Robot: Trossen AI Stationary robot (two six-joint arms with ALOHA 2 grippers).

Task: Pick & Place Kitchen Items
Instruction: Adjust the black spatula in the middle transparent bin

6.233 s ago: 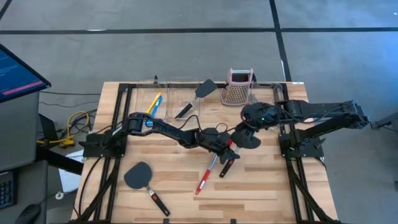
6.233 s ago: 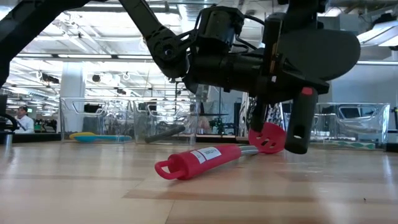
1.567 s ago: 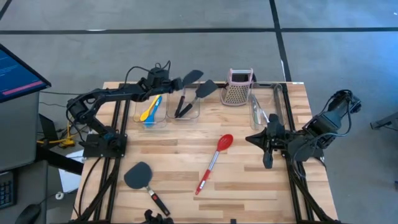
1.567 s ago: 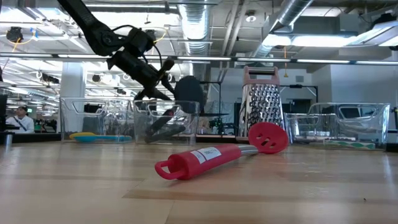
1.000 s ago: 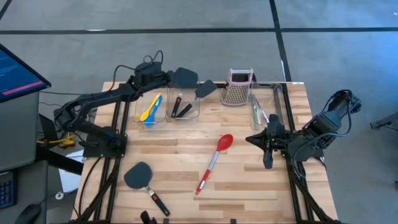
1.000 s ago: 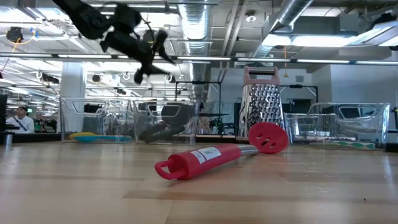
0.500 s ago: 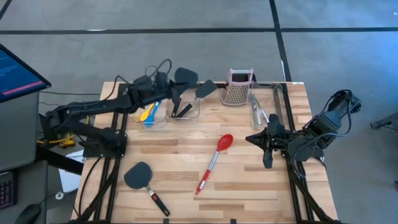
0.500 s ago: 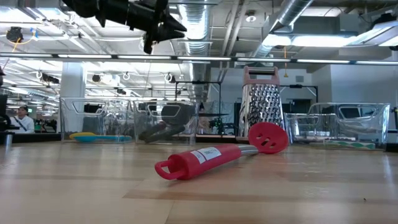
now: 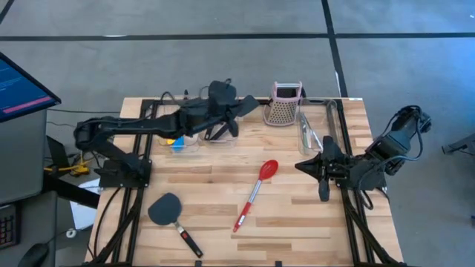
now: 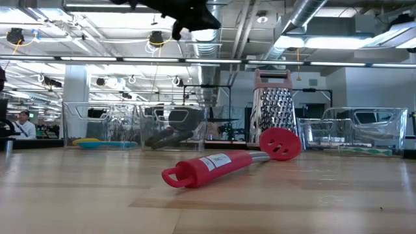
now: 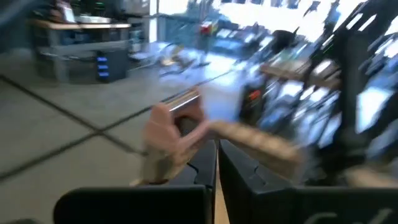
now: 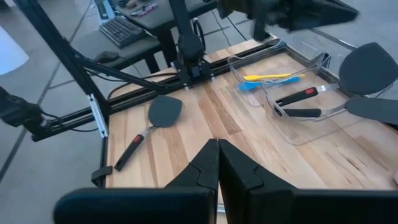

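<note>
Your red spoon (image 9: 254, 191) lay loose mid-table, bowl toward the far side, handle loop nearest you, and the lone black spatula (image 9: 169, 213) sat near the left front corner, both untouched. At the far edge, two spatulas (image 12: 336, 93) rested in the middle clear bin (image 9: 221, 132), heads hanging over its rim, with the yellow and blue spoons (image 12: 268, 79) in the bin just left of it and the tongs (image 9: 308, 132) in the right-hand bin. Your left gripper (image 9: 236, 108) hung high over that middle bin, fingers pinched fully together and holding nothing. Your right gripper (image 9: 323, 191) waited at the right edge, also closed and empty. The risk I saw: dropping toward the spoon with those fingers closed would only shove it, and a low sweep could catch the overhanging spatula heads or tip the grater (image 9: 283, 104).
</note>
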